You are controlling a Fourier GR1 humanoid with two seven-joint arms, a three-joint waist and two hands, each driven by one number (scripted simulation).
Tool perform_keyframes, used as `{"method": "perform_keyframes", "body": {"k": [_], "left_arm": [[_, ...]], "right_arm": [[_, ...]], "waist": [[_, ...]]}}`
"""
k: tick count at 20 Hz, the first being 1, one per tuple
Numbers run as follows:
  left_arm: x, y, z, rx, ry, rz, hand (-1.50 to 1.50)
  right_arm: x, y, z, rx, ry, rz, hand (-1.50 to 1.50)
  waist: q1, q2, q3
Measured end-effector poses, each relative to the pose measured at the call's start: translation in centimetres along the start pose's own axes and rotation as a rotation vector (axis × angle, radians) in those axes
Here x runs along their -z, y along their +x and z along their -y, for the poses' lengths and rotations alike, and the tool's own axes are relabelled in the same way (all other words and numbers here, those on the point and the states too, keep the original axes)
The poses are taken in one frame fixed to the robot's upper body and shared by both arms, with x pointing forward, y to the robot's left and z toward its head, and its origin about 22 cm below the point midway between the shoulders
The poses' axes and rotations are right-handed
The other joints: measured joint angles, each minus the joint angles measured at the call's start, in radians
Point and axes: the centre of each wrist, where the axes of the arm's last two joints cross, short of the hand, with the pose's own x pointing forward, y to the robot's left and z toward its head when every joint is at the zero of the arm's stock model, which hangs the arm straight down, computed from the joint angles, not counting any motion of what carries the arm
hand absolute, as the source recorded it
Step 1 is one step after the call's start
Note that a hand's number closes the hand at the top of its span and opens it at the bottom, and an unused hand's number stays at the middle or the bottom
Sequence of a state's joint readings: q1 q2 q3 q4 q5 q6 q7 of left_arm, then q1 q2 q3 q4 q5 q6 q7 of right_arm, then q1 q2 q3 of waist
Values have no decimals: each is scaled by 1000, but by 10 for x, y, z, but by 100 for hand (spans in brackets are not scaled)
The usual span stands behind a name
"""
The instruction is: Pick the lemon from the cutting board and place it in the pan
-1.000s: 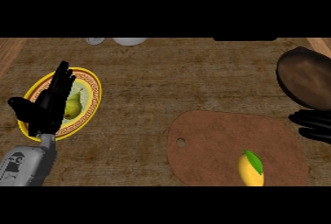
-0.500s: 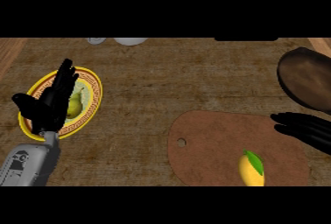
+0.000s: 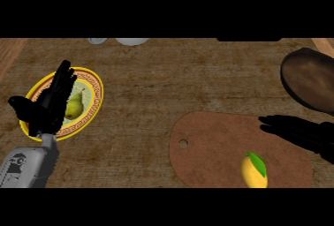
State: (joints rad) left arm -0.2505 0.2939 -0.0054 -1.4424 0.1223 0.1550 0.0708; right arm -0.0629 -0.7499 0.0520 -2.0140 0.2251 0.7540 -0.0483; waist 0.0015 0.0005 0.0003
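Observation:
A yellow lemon (image 3: 254, 171) with a green leaf lies near the front of the brown cutting board (image 3: 215, 150), partly cut off by the lower band. The dark pan (image 3: 310, 81) sits at the right edge, beyond the board. My right hand (image 3: 301, 133) hovers over the board's right side, fingers straight and pointing left, a little beyond and to the right of the lemon, apart from it. My left hand (image 3: 46, 106) stands open, fingers up, over a plate at the left.
A yellow-rimmed plate (image 3: 90, 95) holding a pear (image 3: 74, 106) lies under the left hand. Two pale round objects (image 3: 130, 41) sit at the far edge of the wooden counter. A wood strip runs along the far-left corner.
My right hand has come in from the right edge, moving left over the cutting board toward the lemon. The left hand has barely shifted.

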Motion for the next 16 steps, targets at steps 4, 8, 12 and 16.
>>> {"method": "perform_keyframes", "body": {"k": [4,8,12,16], "left_arm": [[-1,0,4,-3,5,1,0],[-1,1,2,-4,1,-1,0],[-3,1,1,-2,1,-1,0],[-4,1,4,-5,5,-2,0]], "right_arm": [[6,-1,-12,-16,48,7,-150],[14,0,-18,-46,70,8,-150],[29,8,-27,-86,94,-11,-150],[32,10,-32,-169,121,-65,-150]], "waist": [[-2,-1,0],[-2,-1,0],[-1,-1,0],[-1,-1,0]]}}
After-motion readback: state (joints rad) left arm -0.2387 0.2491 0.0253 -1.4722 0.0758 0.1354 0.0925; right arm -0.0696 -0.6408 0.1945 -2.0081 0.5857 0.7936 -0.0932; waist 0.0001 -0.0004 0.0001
